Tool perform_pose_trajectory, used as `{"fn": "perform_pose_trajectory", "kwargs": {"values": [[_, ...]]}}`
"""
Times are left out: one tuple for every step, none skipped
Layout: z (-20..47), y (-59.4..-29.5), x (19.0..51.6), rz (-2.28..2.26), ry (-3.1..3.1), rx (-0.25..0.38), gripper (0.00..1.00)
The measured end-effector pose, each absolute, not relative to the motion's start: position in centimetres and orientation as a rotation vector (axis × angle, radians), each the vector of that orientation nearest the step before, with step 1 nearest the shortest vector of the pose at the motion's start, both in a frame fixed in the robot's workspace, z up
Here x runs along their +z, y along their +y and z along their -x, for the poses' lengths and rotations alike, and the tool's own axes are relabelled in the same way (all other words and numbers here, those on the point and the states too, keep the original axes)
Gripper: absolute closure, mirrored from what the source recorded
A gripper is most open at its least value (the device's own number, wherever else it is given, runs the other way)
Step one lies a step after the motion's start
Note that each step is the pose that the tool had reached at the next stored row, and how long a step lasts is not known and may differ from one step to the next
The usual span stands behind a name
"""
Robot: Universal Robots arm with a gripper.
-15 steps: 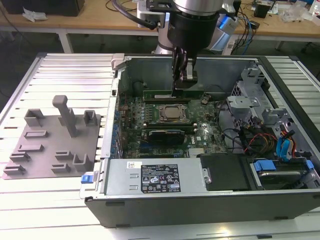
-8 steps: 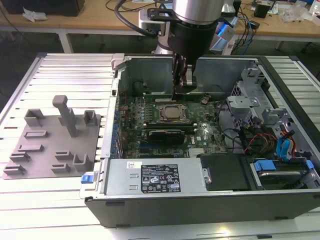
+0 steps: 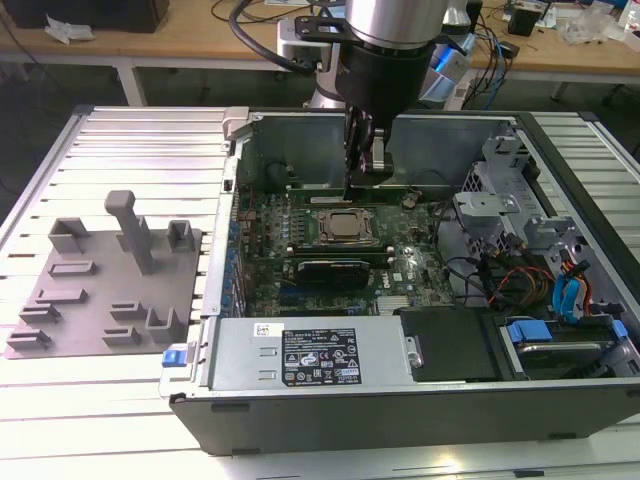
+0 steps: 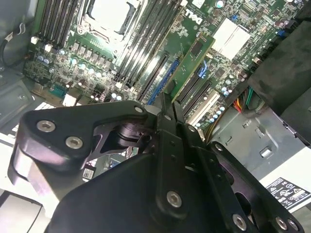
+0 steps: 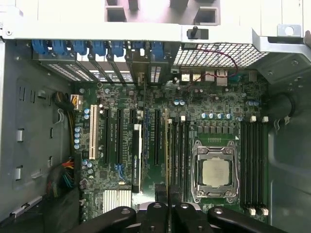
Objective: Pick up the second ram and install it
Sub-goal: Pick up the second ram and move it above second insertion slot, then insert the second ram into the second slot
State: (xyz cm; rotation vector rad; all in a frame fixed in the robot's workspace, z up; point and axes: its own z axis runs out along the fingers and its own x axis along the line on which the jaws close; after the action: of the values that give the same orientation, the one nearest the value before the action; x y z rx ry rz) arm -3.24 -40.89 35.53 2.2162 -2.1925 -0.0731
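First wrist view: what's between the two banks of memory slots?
The processor socket sits between the slot bank by the card slots and the slot bank by the case wall, in the first wrist view.

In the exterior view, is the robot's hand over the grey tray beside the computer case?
No, the hand is inside the open computer case, above the motherboard; the grey tray lies at the exterior view's left.

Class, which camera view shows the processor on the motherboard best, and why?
The first wrist view: the processor faces the camera squarely, whole inside its metal frame. The exterior view shows it at a slant, from farther off. The second wrist view shows part of it, cut by the picture's edge.
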Motion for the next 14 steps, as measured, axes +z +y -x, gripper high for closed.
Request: {"fn": "perform_pose_trajectory", "kwargs": {"values": [[3.2, -40.9, 35.5, -2.216, -2.193, -0.073, 0.89], [3.2, -40.9, 35.5, -2.216, -2.193, -0.073, 0.89], [3.2, -40.9, 35.5, -2.216, -2.193, -0.073, 0.89], [3.2, -40.9, 35.5, -2.216, -2.193, -0.073, 0.89], [3.2, -40.9, 35.5, -2.216, -2.193, -0.073, 0.89], [3.2, -40.9, 35.5, -2.216, -2.193, -0.073, 0.89], [3.2, -40.9, 35.3, -2.216, -2.192, -0.073, 0.89], [3.2, -40.9, 35.2, -2.216, -2.193, -0.073, 0.89], [3.2, -40.9, 35.1, -2.216, -2.193, -0.073, 0.89], [3.1, -40.9, 34.8, -2.216, -2.193, -0.073, 0.89], [2.8, -40.9, 34.1, -2.216, -2.192, -0.074, 0.89], [2.7, -40.9, 33.5, -2.216, -2.192, -0.074, 0.89], [2.6, -40.9, 33.2, -2.216, -2.192, -0.074, 0.89], [2.5, -40.8, 33.0, -2.216, -2.192, -0.074, 0.89]]}}
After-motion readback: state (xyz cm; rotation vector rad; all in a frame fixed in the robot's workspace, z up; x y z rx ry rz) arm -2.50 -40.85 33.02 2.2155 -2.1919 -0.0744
